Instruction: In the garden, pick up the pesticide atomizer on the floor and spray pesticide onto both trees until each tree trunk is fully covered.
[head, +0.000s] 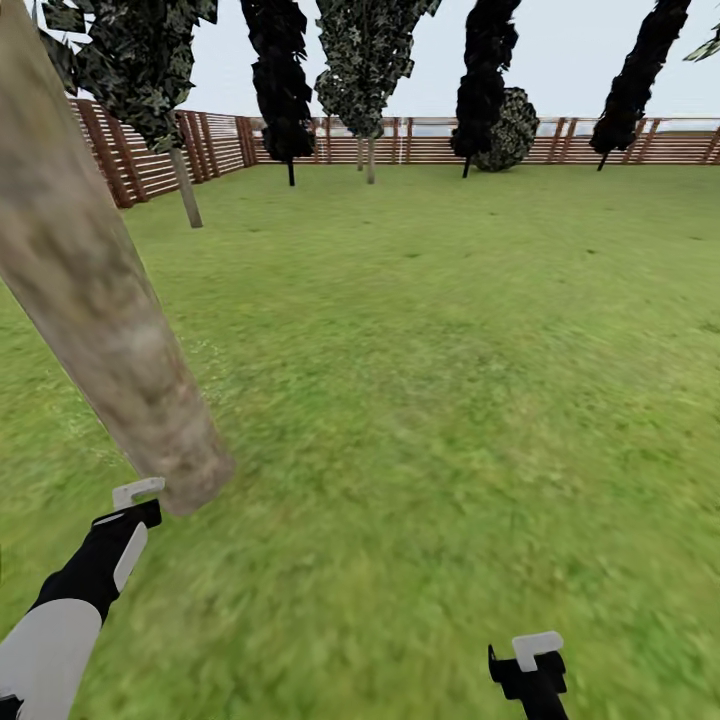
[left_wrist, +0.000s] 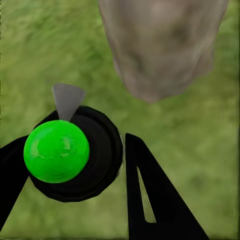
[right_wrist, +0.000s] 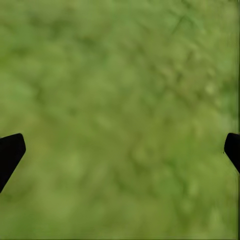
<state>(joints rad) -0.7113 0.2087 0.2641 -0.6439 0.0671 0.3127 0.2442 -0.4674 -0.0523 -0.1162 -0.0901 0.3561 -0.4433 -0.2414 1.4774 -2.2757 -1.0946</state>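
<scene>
One thick tree trunk (head: 90, 300) of blotchy grey-brown bark leans across the left of the head view, its base meeting the grass just ahead of my left gripper (head: 135, 510). In the left wrist view that gripper (left_wrist: 72, 142) is shut on the pesticide atomizer (left_wrist: 57, 150), a black round body with a bright green cap and a grey nozzle pointing toward the trunk base (left_wrist: 165, 45). I see no white pesticide specks on the bark. Low at the right, over bare grass, my right gripper (head: 530, 665) is open and empty (right_wrist: 120, 150).
The garden lawn (head: 450, 400) stretches ahead to a brown slatted fence (head: 640, 145) along the back and left. Several thin-trunked dark trees (head: 280, 90) and a round bush (head: 512, 130) stand near the fence.
</scene>
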